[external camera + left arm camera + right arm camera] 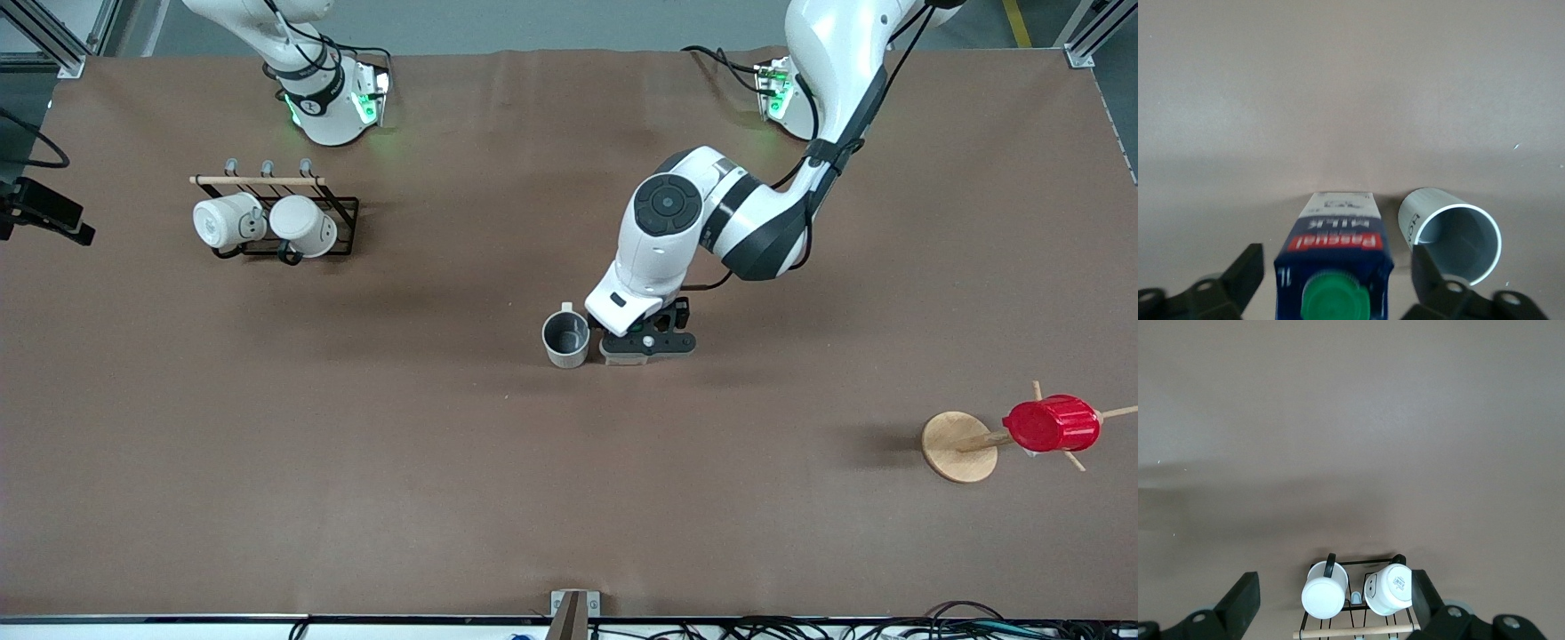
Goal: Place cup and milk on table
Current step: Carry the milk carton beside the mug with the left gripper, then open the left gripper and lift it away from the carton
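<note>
The pale grey cup (566,338) stands upright on the brown table (498,480) near its middle; the left wrist view shows it as well (1458,240). The blue and white milk (1335,257) with its green cap stands on the table right beside the cup, toward the left arm's end. In the front view the left hand hides the milk. My left gripper (647,343) is low over the milk, and its open fingers (1239,275) stand on either side of the carton with a gap on each side. My right gripper (1335,599) is open and empty, high above the mug rack.
A black wire rack (333,227) with two white mugs (302,225) stands toward the right arm's end. A red ribbed cup (1052,424) hangs on a wooden stand (958,446) toward the left arm's end, nearer the front camera.
</note>
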Robot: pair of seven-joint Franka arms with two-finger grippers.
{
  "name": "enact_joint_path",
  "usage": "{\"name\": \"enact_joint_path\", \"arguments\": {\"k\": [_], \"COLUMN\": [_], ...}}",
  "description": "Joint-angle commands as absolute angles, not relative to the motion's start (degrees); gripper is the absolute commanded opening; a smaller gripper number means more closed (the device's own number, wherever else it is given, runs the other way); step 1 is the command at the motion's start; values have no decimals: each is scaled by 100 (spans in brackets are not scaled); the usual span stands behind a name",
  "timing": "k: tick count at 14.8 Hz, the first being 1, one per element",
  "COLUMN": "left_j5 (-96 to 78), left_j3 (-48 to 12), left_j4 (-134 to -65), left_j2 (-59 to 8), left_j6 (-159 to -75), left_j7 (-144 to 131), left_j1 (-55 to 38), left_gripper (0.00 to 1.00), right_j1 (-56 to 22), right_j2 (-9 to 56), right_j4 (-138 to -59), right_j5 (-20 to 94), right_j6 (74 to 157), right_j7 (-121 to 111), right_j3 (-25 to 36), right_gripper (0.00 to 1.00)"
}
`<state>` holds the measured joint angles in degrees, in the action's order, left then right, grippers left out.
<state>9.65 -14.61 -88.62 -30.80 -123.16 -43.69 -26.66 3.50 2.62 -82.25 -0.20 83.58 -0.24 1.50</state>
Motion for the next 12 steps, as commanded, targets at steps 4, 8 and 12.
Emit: {"name": "enact_joint_path", "arguments": {"k": [4,8,12], "left_j5": [661,229,-69], "left_j3": [-1468,-1468,-1468], "left_j4": [-8868,-9306,-10044], "left_j2": [-2138,-1356,-477], "left_j6": [-11506,-11285,-11268], "left_j7": [-4150,-3543,-2877], "left_j1": [-2330,-1759,-1250], "left_gripper": [100,100,100], "right_j1": [404,404,404], "right_j2": [167,167,167], "right_j4": [-8376,-8376,-8376], "right_j5": [106,114,114], "right_j6": [8394,8394,8376], "right_j7": [-53,-53,-53], "right_j3": [123,123,123], "right_gripper": [100,100,100]}}
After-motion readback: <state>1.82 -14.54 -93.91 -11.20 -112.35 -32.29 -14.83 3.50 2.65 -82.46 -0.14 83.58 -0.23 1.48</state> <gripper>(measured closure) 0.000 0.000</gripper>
